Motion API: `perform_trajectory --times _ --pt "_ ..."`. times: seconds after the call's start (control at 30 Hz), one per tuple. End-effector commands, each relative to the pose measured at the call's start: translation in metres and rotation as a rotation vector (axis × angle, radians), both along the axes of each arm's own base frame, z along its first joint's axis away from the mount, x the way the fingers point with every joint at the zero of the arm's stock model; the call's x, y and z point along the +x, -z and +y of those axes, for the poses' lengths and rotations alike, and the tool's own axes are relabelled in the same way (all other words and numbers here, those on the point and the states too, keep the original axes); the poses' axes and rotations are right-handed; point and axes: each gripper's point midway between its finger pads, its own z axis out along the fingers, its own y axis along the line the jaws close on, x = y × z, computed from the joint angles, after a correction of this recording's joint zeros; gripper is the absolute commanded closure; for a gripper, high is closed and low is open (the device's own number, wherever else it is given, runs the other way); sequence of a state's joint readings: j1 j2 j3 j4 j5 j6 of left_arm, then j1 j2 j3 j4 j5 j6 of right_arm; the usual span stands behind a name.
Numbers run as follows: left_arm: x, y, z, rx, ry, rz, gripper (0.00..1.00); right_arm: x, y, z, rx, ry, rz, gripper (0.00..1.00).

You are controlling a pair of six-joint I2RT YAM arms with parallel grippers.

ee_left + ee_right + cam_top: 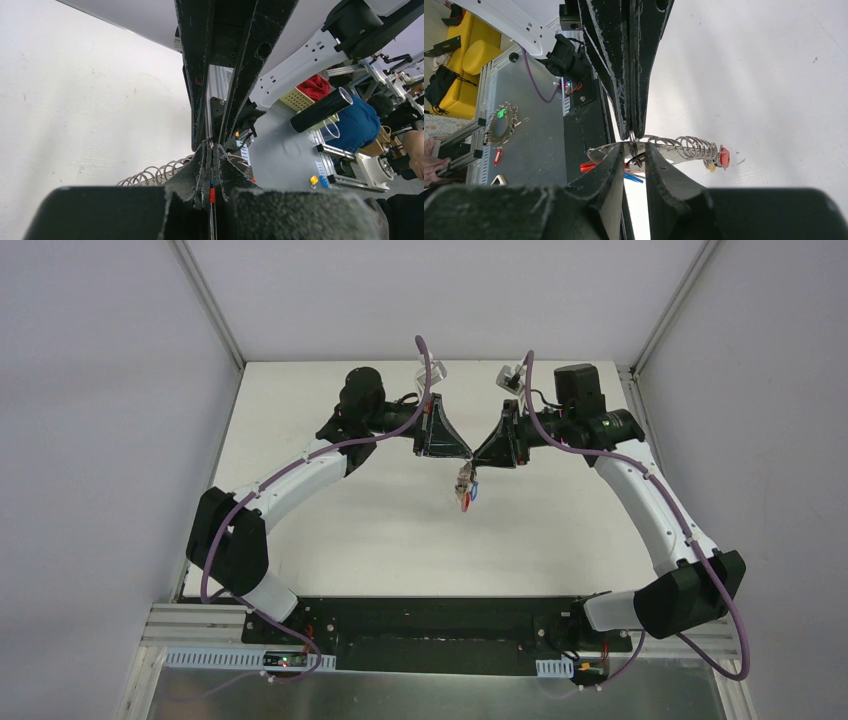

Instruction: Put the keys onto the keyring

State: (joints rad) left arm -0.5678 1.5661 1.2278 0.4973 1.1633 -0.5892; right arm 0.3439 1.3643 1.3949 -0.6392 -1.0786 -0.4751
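- Keyring (463, 478) hung in mid-air over the middle of the bench (400, 540), held off it, I judge, so the ring could be worked from both sides.
- Left hand (462, 453), reaching in from 10 o'clock, was closed tight on the keyring's thin metal.
- Right hand (483, 454), from 2 o'clock, met it tip to tip, still closing on the keyring.
- Keys (467, 496) dangled at 6 o'clock beneath the pinch point.

Hard for you to make out
From above your keys (470, 496) and keyring (462, 478) are too small to tell apart; the left pincer (210, 162) covers little of either.
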Motion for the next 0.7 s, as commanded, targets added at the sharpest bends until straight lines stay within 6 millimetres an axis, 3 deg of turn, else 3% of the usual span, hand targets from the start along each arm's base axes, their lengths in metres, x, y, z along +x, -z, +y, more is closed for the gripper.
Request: perform_trajectory --times 0.0,0.17,0.3,0.5,0.67 --pt "-0.005 -0.018 0.003 -0.05 0.019 -0.066 1.0 -0.003 -0.004 0.006 0.025 -0.032 -0.009 0.77" --pt "-0.005 -0.019 0.003 -0.051 0.019 -0.064 1.0 -0.004 -0.003 0.006 0.023 -0.035 -0.007 0.86" --pt "-0.005 -0.018 0.003 -0.051 0.019 -0.063 1.0 -0.004 -0.004 0.006 0.025 -0.036 -0.009 0.99" --pt "-0.003 -0.017 0.006 -0.041 0.017 -0.081 1.0 -0.003 -0.009 0.0 -0.033 -0.013 -0.063 1.0" --pt "-0.002 -0.004 0.013 0.066 -0.007 -0.117 0.8 -0.003 -0.006 -0.001 -0.134 0.001 -0.098 1.0"
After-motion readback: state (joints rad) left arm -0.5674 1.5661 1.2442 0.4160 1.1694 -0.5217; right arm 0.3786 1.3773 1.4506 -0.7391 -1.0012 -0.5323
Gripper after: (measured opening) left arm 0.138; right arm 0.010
